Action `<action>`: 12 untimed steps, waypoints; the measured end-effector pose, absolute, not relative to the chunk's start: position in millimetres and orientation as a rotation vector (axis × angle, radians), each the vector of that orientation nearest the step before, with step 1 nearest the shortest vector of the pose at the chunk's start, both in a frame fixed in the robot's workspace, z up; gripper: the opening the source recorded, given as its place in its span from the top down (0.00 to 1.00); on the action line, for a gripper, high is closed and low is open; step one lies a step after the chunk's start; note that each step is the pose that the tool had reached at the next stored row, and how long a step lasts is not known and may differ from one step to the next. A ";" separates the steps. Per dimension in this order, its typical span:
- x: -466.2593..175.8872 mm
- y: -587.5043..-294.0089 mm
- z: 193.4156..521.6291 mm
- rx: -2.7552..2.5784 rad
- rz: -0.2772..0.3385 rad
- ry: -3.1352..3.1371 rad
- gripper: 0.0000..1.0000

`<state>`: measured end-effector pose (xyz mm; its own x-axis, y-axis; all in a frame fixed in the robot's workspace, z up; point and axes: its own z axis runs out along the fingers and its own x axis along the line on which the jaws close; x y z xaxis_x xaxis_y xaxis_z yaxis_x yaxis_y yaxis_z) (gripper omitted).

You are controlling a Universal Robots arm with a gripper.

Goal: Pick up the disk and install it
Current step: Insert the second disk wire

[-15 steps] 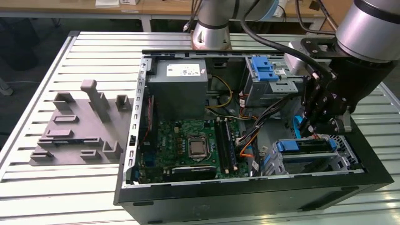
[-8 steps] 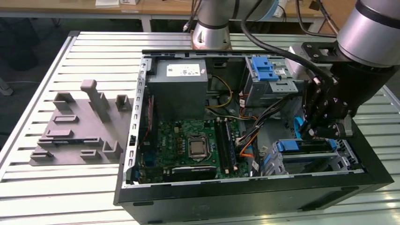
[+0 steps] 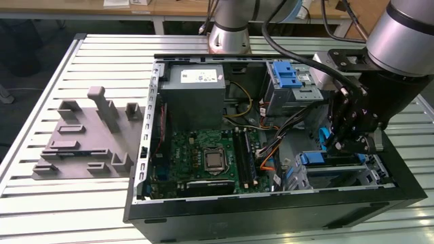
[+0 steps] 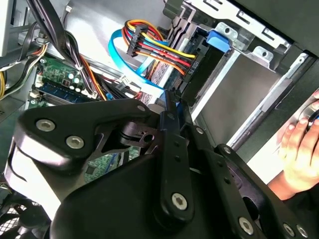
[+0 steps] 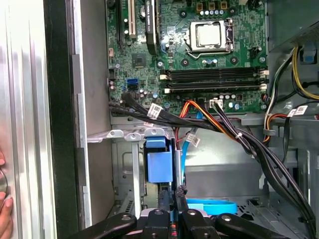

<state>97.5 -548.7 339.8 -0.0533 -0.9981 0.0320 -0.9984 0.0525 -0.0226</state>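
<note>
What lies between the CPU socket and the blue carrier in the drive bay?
In the first wrist view: the memory slots, then a bundle of black and orange cables crossing the case.

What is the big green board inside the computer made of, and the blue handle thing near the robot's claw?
The flat green circuit board looks like glossy coated fibreglass-type board, dotted with shiny metal parts. The blue rectangular tab looks like smooth moulded plastic, evenly coloured with a soft sheen. It sits in a dull grey metal cage.

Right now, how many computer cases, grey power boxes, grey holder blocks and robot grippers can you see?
Computer case: 1
Grey power box: 1
Grey holder block: 1
Gripper: 1
Total: 4
</note>
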 end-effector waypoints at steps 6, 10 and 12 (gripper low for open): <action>99.0 -548.8 338.7 2.157 0.061 -2.274 0.84; 100.8 -548.9 336.5 2.156 0.061 -2.274 0.84; 100.9 -548.9 335.5 2.156 0.061 -2.274 0.84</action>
